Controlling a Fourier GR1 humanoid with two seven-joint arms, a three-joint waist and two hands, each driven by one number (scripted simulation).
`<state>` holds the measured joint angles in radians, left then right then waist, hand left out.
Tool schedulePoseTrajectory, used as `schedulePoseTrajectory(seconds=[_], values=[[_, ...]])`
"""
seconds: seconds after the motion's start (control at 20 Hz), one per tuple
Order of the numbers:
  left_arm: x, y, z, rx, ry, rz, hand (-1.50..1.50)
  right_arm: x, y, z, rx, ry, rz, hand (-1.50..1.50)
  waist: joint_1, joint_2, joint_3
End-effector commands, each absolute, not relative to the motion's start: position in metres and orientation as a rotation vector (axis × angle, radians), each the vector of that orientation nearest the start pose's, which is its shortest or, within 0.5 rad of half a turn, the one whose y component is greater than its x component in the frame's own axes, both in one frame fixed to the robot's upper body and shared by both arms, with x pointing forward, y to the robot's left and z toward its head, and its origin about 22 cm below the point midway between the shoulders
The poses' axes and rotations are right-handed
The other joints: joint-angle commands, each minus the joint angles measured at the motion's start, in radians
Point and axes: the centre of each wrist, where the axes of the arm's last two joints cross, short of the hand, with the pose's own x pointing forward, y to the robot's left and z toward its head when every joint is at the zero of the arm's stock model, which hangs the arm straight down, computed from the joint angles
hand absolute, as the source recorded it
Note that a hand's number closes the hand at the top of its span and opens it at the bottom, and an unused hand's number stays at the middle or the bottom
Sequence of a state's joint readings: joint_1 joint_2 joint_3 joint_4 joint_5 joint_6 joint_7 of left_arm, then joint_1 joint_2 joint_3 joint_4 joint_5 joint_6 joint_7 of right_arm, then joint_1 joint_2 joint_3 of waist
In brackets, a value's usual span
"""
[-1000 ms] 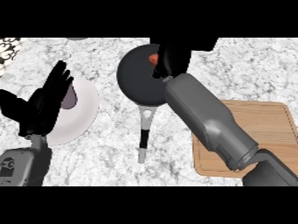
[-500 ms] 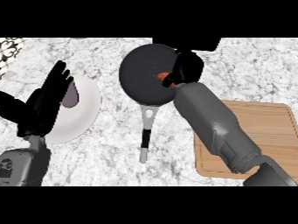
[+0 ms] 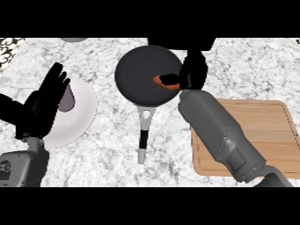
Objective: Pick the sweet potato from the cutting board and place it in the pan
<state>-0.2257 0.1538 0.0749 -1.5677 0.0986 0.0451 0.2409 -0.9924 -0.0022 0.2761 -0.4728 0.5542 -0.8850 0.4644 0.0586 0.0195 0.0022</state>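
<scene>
The sweet potato [image 3: 160,81] shows as a small orange piece at the right inner edge of the black pan [image 3: 139,72]. My right hand [image 3: 192,71] is curled over it, thumb across it, and hides most of it. Its forearm stretches up from the lower right across the wooden cutting board [image 3: 269,136], which has nothing on its visible part. At the left, my left hand [image 3: 40,102] rests open with fingers up, in front of a white plate [image 3: 81,115].
The pan's handle [image 3: 143,132] points toward me down the middle of the marble counter. A purple item [image 3: 66,99] lies on the white plate, partly behind my left hand. A grey object [image 3: 74,39] and a dark shape [image 3: 178,43] sit at the far edge.
My right hand has carried the sweet potato from the pan's far side toward me and slightly right, ending low at the pan's right edge. The left hand has stayed put.
</scene>
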Motion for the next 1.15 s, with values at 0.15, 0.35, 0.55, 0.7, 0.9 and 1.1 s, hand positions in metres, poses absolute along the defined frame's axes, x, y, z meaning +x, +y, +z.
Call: schedulePoseTrajectory(seconds=[0.15, 0.35, 0.55, 0.7, 0.9, 1.1], values=[[0.277, 0.265, 0.057, 0.078, -1.519, 0.03, 0.0, 0.394, -0.097, 0.036, -0.788, -1.544, -0.057, -1.5, -0.036, -0.017, 0.0], [0.275, 0.264, 0.062, 0.105, -1.508, 0.059, 0.0, 0.355, -0.125, 0.018, -0.659, -1.645, -0.077, -1.5, -0.079, -0.028, 0.0], [0.276, 0.274, 0.045, 0.117, -1.496, 0.038, 0.0, 0.32, -0.137, 0.01, -0.493, -1.711, -0.087, -1.5, -0.08, -0.023, -0.001], [0.266, 0.281, 0.047, 0.111, -1.514, 0.06, 0.0, 0.287, -0.149, 0.016, -0.487, -1.716, -0.05, -1.5, -0.073, -0.026, -0.003], [0.276, 0.281, 0.049, 0.13, -1.516, 0.045, 0.0, 0.262, -0.149, 0.008, -0.538, -1.716, -0.047, -1.5, -0.062, -0.021, -0.002], [0.275, 0.277, 0.058, 0.106, -1.525, 0.052, 0.0, 0.258, -0.156, 0.0, -0.557, -1.699, -0.034, -1.5, -0.059, -0.02, -0.002]])
